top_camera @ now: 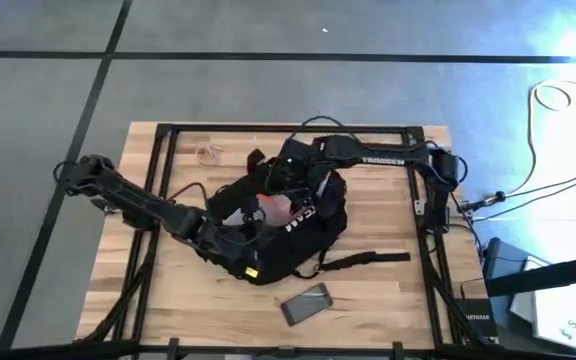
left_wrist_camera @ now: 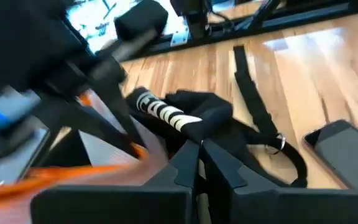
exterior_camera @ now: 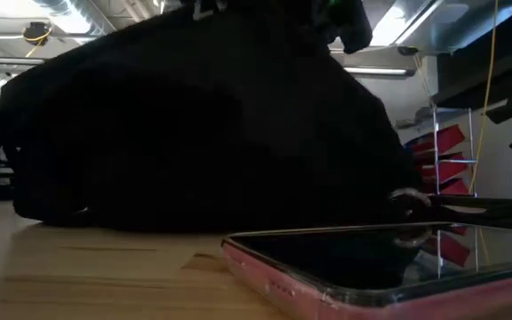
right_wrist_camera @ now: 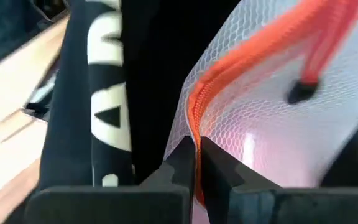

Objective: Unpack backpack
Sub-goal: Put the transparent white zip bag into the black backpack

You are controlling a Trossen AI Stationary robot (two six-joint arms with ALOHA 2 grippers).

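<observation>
backpack (top_camera: 288,225) open mid-table; phone (top_camera: 306,303) already out. right gripper (right_wrist_camera: 196,152) pinches mesh pouch (right_wrist_camera: 272,93), still inside. left gripper (left_wrist_camera: 199,155) clamps backpack's rim.

The backpack (top_camera: 288,235) in the middle of the frame is matt black cloth with white printed letters, and its straps (left_wrist_camera: 253,106) look like woven webbing with a small shiny metal ring (left_wrist_camera: 279,143). In its opening lies a pouch (right_wrist_camera: 278,106) of white see-through mesh with an orange zipper, smooth and a little glossy. The desk (top_camera: 378,300) is pale wood with visible grain inside a black metal frame, and at the lower middle lies a phone (top_camera: 308,304) with a glossy dark glass screen and a pink plastic case.
</observation>
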